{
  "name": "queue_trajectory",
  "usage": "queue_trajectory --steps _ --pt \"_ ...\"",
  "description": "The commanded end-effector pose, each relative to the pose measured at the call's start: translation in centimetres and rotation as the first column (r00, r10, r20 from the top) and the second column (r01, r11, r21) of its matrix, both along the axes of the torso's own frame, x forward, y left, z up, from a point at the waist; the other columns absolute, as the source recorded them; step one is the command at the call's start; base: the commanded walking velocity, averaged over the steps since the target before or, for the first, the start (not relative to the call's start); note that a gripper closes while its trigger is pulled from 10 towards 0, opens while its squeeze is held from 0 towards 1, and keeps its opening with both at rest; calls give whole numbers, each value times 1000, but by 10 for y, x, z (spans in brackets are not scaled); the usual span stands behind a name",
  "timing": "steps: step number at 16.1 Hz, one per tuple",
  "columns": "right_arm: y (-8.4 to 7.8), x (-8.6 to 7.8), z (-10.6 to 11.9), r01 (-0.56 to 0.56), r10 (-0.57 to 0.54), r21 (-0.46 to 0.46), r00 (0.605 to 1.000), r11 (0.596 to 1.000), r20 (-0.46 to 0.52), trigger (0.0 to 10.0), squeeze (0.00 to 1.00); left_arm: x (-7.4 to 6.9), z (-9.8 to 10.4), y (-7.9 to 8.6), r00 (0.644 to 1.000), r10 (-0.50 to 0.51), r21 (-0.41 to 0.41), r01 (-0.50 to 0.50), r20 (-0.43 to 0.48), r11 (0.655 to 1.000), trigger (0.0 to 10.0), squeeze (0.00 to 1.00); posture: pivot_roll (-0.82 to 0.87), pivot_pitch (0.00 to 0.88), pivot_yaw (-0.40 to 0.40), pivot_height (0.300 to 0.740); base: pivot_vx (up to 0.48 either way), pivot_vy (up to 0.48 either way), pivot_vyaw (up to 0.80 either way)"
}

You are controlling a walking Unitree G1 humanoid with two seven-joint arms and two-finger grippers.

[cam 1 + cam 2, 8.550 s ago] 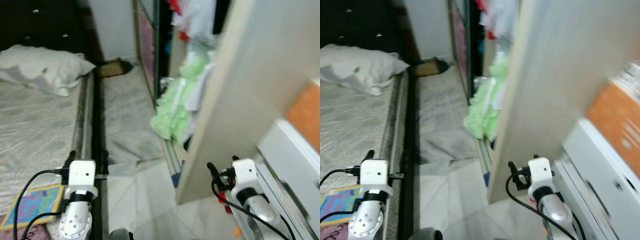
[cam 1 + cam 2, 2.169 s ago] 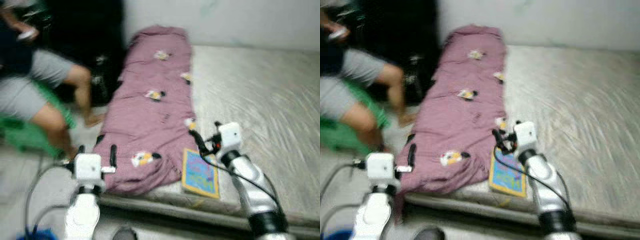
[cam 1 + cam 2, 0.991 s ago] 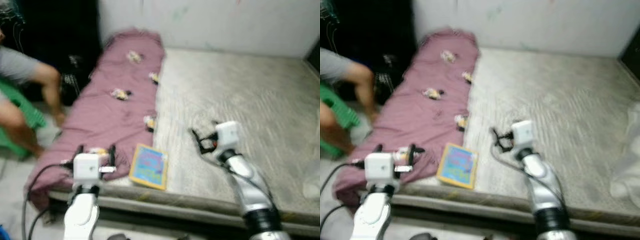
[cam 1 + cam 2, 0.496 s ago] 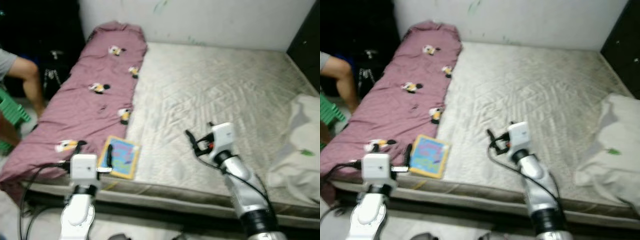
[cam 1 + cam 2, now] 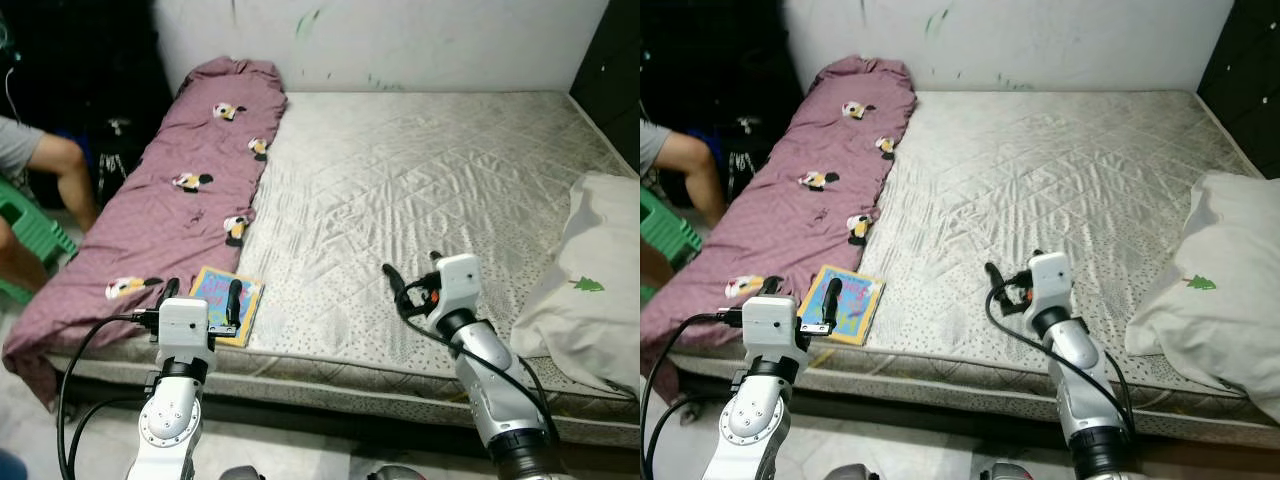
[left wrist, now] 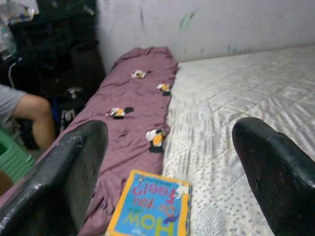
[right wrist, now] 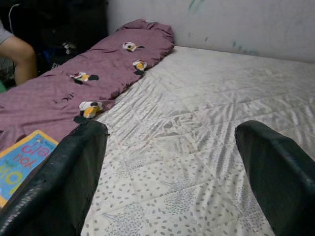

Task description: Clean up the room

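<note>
A colourful picture book (image 5: 214, 288) lies on the near left edge of a bare grey mattress (image 5: 420, 180). Beside it, a purple blanket (image 5: 180, 200) with cartoon prints runs along the bed's left side. A white pillow (image 5: 590, 280) rests at the bed's right end. My left gripper (image 5: 200, 298) hovers open just above the near end of the book (image 6: 150, 204), holding nothing. My right gripper (image 5: 412, 275) is open and empty over the mattress's near middle (image 7: 197, 147).
A person's bare leg (image 5: 55, 165) and a green stool (image 5: 30, 235) are on the floor left of the bed, in front of dark clutter. A white wall backs the bed. A dark headboard (image 5: 612, 60) stands at the far right.
The camera has swung from a wardrobe to the bed and then turned back right, bringing the pillow back into view. The picture is sharp now. Both grippers stay open and empty.
</note>
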State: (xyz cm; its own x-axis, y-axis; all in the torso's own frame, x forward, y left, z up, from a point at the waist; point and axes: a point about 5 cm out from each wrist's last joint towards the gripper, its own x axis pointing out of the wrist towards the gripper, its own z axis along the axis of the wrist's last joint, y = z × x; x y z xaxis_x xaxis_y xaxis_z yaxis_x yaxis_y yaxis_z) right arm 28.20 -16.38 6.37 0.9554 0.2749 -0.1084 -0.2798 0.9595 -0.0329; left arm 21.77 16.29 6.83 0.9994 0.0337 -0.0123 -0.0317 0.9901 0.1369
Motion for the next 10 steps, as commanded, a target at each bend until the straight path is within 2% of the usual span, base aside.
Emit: queue_trajectory --steps 1,5,7,10 --pt "3 8 8 -38 39 -14 999 999 25 10000 0 -5 -4 4 999 40 -2 -40 -14 999 10000 0 -12 0 -3 740 0 0 0" --pt "15 23 13 -105 106 -25 994 994 21 10000 0 -16 -6 7 994 110 -9 -110 -14 994 10000 0 48 0 -58 740 0 0 0" --pt "23 24 13 -131 131 -20 991 991 19 10000 0 -21 -7 12 992 128 -3 -128 -17 992 10000 0 58 0 -64 740 0 0 0" --pt "23 21 9 -131 131 -16 991 991 14 10000 0 -19 -6 13 992 125 -17 -125 -14 992 10000 0 44 0 -51 740 0 0 0"
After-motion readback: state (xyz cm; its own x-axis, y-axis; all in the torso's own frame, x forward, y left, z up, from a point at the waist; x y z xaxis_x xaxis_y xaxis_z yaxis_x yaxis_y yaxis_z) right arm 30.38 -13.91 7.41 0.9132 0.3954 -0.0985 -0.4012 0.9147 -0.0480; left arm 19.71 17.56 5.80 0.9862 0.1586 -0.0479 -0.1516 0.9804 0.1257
